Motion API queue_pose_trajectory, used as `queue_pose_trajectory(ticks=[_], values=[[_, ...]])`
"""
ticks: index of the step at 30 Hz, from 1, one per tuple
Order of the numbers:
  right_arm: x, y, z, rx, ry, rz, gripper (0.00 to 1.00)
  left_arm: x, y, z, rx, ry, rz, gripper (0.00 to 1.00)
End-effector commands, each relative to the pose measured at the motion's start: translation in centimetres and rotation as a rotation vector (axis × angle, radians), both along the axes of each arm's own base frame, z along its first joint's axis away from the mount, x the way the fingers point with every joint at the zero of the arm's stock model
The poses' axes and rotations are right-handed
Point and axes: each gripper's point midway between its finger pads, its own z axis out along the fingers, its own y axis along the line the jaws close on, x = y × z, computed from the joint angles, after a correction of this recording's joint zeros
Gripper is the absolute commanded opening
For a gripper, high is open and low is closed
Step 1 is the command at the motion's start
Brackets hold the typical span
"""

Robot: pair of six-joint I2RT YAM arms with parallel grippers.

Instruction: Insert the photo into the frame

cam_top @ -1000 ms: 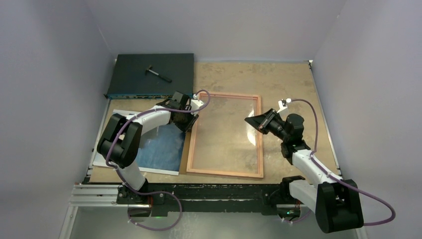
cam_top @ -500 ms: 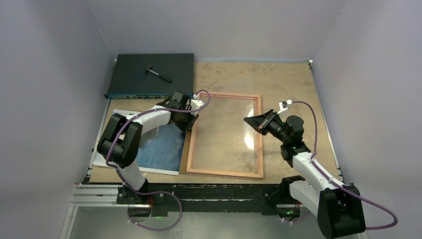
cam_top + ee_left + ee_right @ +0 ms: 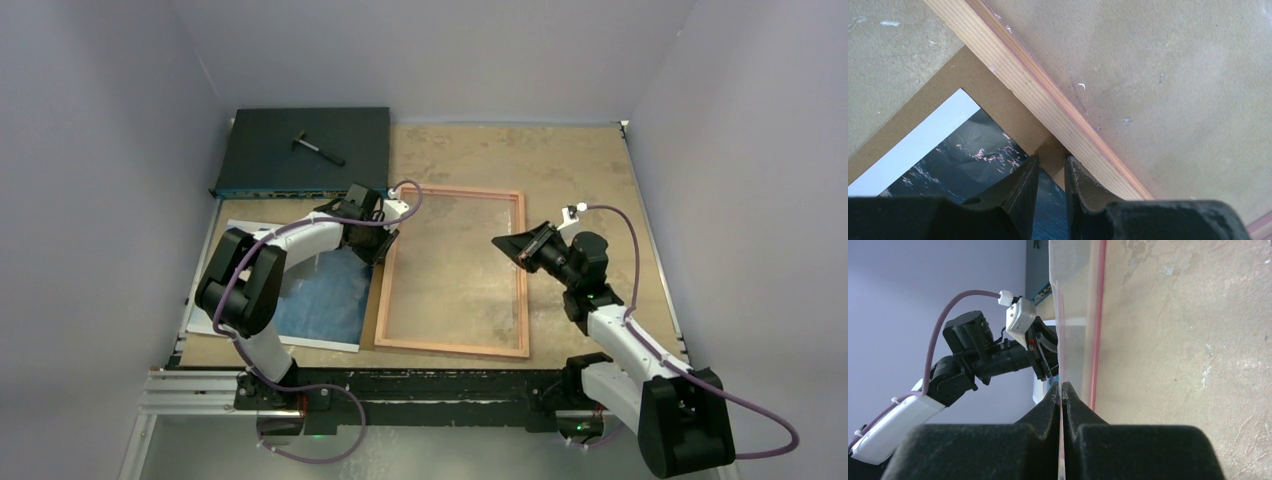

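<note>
The frame [image 3: 450,348] lies flat in the middle of the table, its pale wooden side toward my left wrist camera [image 3: 1048,100]. The photo [image 3: 320,300], dark blue with white streaks, lies face up to its left on a brown backing board [image 3: 998,107]; it also shows in the left wrist view [image 3: 963,160]. My left gripper [image 3: 378,245] sits low at the photo's far right corner against the frame's left side, jaws narrowly apart [image 3: 1050,161], nothing between them. My right gripper [image 3: 505,243] is shut [image 3: 1062,385] on the thin clear pane [image 3: 1073,315] at the frame's right side.
A dark flat electronics box [image 3: 300,150] with a small black tool [image 3: 318,148] on it stands at the back left. Grey walls close in the table on three sides. My left arm [image 3: 988,355] shows beyond the pane in the right wrist view.
The bright glare on the pane near my right gripper slid toward me and then vanished. My right gripper stayed in place. The left arm has not moved.
</note>
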Motion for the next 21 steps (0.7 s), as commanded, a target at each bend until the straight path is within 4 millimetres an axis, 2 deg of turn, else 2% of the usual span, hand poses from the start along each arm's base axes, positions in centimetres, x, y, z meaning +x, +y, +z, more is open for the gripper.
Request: queue_pose_trajectory(ticks=[1,14,21], values=[[0.1,0.2,-0.5,-0.02,-0.017,0.015,0.0,-0.8,-0.7,-0.3,-0.022,0.043,-0.017,0.24],[0.2,0.1,-2.6,-0.042,0.035,0.011,0.0,-0.8,-0.7,-0.4,-0.024,0.046,-0.022,0.22],[0.1,-0.9,-3.6,-0.121,0.045,-0.026,0.01,-0.8,-0.7,-0.3,-0.026,0.047,-0.022,0.22]])
